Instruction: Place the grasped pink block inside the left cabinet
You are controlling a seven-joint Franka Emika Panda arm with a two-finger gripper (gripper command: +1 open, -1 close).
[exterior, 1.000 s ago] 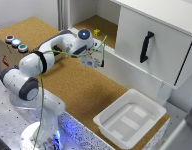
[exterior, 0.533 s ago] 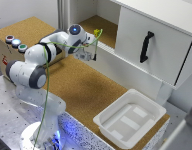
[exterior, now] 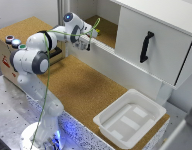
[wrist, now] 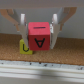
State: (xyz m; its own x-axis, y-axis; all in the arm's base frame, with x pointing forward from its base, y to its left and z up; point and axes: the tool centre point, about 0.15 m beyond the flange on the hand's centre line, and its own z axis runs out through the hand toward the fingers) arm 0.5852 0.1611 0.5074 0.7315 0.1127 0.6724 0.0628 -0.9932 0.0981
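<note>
In the wrist view the pink block (wrist: 39, 36), a cube with a letter A on its near face, is clamped between my gripper's (wrist: 39, 33) two fingers (wrist: 21, 26). It hangs just above the brown cork floor of the left cabinet (wrist: 60, 55). In the exterior view the gripper (exterior: 88, 41) is at the front edge of the left cabinet (exterior: 107, 27), over its white front ledge. The block itself is too small to make out there.
A small yellow block (wrist: 25, 48) lies on the cork just behind the pink one. The white cabinet with the black handle (exterior: 146, 47) stands at the exterior view's right. A white tray (exterior: 130, 118) sits at the front. The cork-topped button box (exterior: 10, 41) is at the left.
The arm has lifted and carried the gripper a little further toward the left cabinet's opening, still holding the block.
</note>
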